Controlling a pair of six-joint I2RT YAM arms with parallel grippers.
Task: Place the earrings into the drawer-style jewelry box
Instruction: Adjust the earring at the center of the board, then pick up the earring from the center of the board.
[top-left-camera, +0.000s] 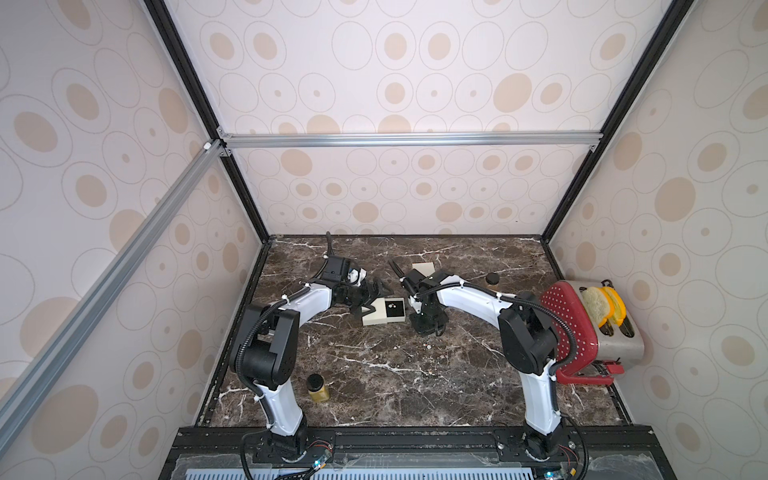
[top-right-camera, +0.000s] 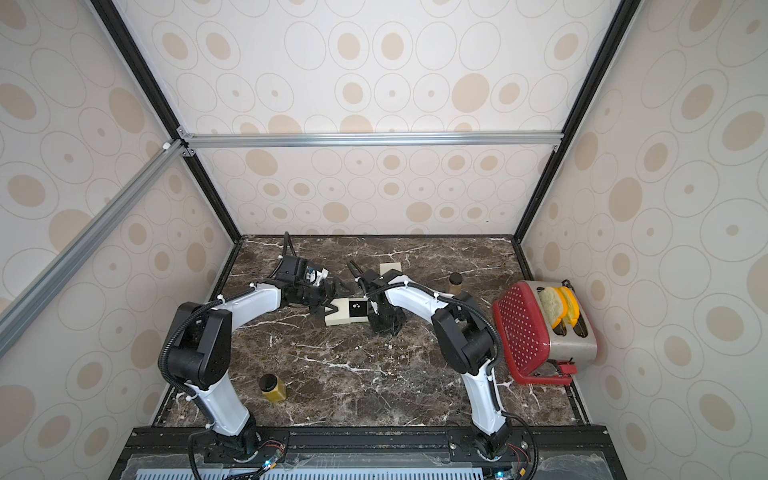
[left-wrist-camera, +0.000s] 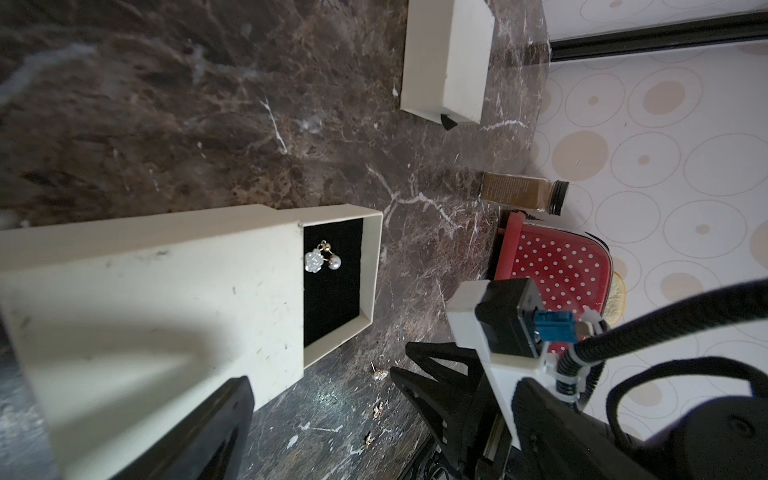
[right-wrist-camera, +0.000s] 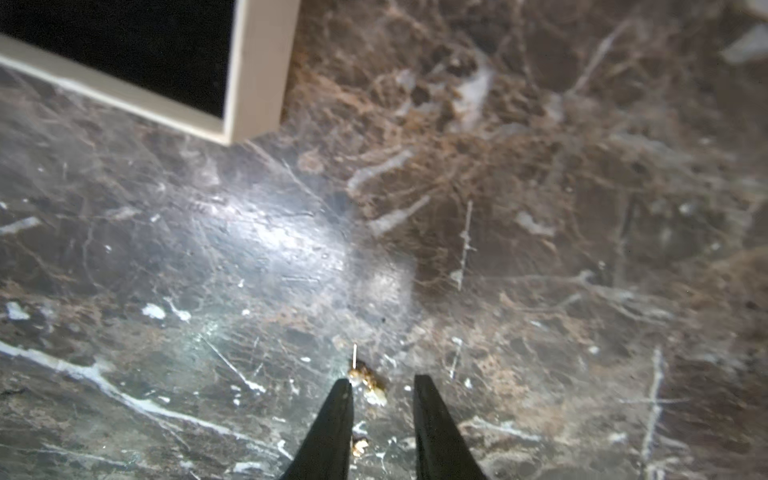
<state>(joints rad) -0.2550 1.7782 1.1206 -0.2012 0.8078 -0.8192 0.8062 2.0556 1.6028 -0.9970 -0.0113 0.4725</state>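
— Where the marble table (top-left-camera: 457, 374) fills the lower half of both top views, we see the cream jewelry box (top-left-camera: 376, 319) near frame centre. Its drawer (left-wrist-camera: 374, 266) is slid out toward the right of the picture. What lies inside?

— White earrings (left-wrist-camera: 320, 259), a flower and a pearl touching each other, on the black lining. In a top view they show as pale specks.

— And the claws?

— The left gripper (top-left-camera: 373, 300) is spread wide at the box's closed end, left of centre. One finger (left-wrist-camera: 216, 428) sits beside the sleeve, though we cannot tell whether the pair presses the box. The right gripper (right-wrist-camera: 383, 379) points down at the marble just right of the drawer. Only a narrow gap parts its fingers, and it is not clamped on anything.

— Where is the loose one?

— In the right wrist view we find a gold stud earring (right-wrist-camera: 366, 377) lying on the marble between the two fingertips. It lies close against one tip and clear of the other, with its post pointing away from the claw. A second gold piece (right-wrist-camera: 359, 446) lies farther back between the fingers. Both are outside the drawer, near its corner.
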